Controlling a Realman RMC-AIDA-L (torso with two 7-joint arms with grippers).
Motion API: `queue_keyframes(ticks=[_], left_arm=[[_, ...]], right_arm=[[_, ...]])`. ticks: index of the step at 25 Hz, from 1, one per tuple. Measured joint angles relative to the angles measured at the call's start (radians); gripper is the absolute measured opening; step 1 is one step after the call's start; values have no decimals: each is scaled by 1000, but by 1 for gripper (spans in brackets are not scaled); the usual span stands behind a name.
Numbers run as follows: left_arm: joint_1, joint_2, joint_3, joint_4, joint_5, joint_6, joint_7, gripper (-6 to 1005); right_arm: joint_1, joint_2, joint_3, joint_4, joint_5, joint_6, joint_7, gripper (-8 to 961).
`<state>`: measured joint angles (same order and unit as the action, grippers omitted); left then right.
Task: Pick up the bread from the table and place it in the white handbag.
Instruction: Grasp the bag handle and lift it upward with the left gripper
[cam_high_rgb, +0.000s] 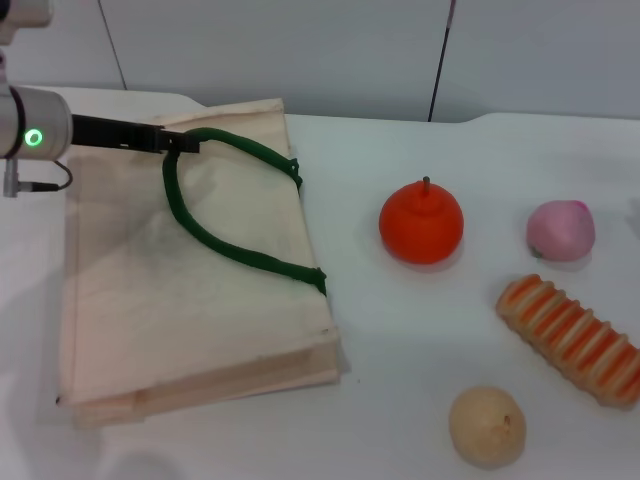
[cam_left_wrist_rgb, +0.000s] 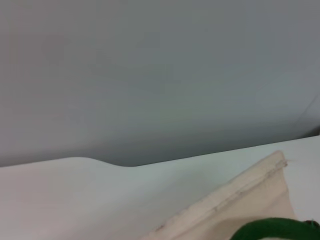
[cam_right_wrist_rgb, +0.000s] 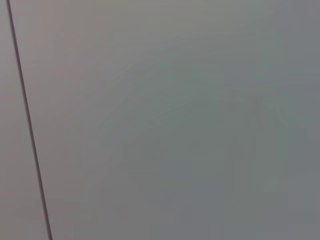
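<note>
White table (cam_high_rgb: 400, 330), bread (cam_high_rgb: 570, 338) diagonal, near end rightward; left tool (cam_high_rgb: 185, 142) closing on handbag handle (cam_high_rgb: 215, 238).

This looks like a robot test bench in a lab rather than a home or a shop. A plain white table (cam_high_rgb: 400, 350) stands against a bare grey wall panel (cam_high_rgb: 300, 50) with thin dark seams, with no furnishing or decoration around it. The things laid out are toy props set well apart: an orange fruit (cam_high_rgb: 421, 222), a pink ball (cam_high_rgb: 560, 230), a tan ball (cam_high_rgb: 487, 426) and a striped bread (cam_high_rgb: 572, 338), beside a flat white handbag (cam_high_rgb: 180, 300).
</note>
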<state>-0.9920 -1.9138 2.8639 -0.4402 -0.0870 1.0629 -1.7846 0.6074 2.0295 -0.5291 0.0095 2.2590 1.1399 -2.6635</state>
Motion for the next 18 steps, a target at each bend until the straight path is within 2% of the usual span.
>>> queue_keyframes(ticks=[8, 18], left_arm=[[3, -8, 0, 47, 11, -58, 14, 553], [9, -22, -1, 50, 3, -67, 31, 506]], right_arm=[[2, 0, -1, 1, -5, 4, -1, 886], [-2, 0, 0, 1, -1, -2, -2, 885]])
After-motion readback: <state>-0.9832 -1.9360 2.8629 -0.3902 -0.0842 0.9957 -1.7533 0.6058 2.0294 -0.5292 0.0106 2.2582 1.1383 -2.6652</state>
